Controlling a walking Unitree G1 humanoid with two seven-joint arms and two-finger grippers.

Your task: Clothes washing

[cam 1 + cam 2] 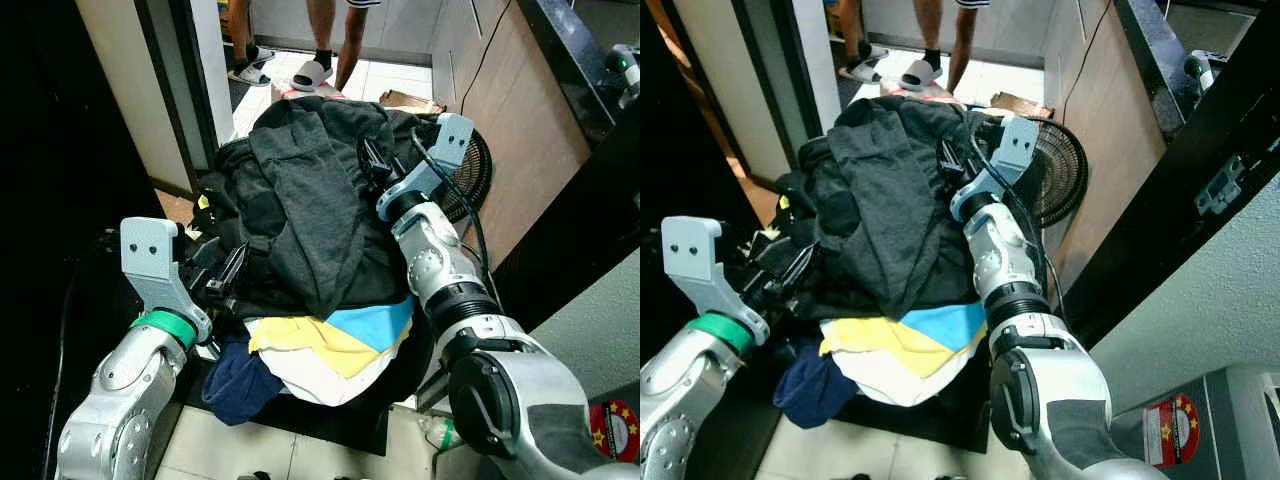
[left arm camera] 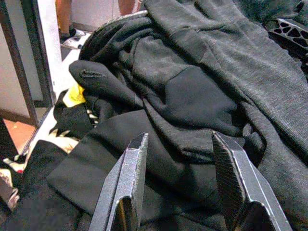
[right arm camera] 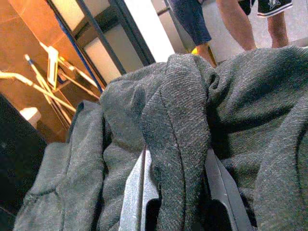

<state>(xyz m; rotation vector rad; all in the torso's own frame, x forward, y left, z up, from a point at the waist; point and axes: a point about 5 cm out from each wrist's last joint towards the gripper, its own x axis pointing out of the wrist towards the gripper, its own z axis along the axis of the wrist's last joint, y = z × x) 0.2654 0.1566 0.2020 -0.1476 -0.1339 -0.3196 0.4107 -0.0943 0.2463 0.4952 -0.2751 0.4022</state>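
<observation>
A heap of clothes lies before me. A dark grey garment [image 1: 310, 190] drapes over the top, black clothes [image 1: 250, 215] lie under it, and yellow [image 1: 300, 335], light blue [image 1: 375, 322], white and navy [image 1: 238, 385] pieces stick out at the near end. My right gripper [image 3: 178, 180] is at the heap's far right side, shut on a raised fold of the grey garment [image 3: 183, 125]. My left gripper [image 2: 179, 139] is at the heap's left side, open, its fingers [image 2: 132, 163] held apart just over the black cloth [image 2: 159, 159].
A black floor fan [image 1: 472, 172] stands right behind my right arm, against a wooden cabinet wall [image 1: 530, 130]. A door frame [image 1: 185, 90] rises at the left. Two people's legs in sandals [image 1: 322, 45] stand on the tiled floor beyond the heap.
</observation>
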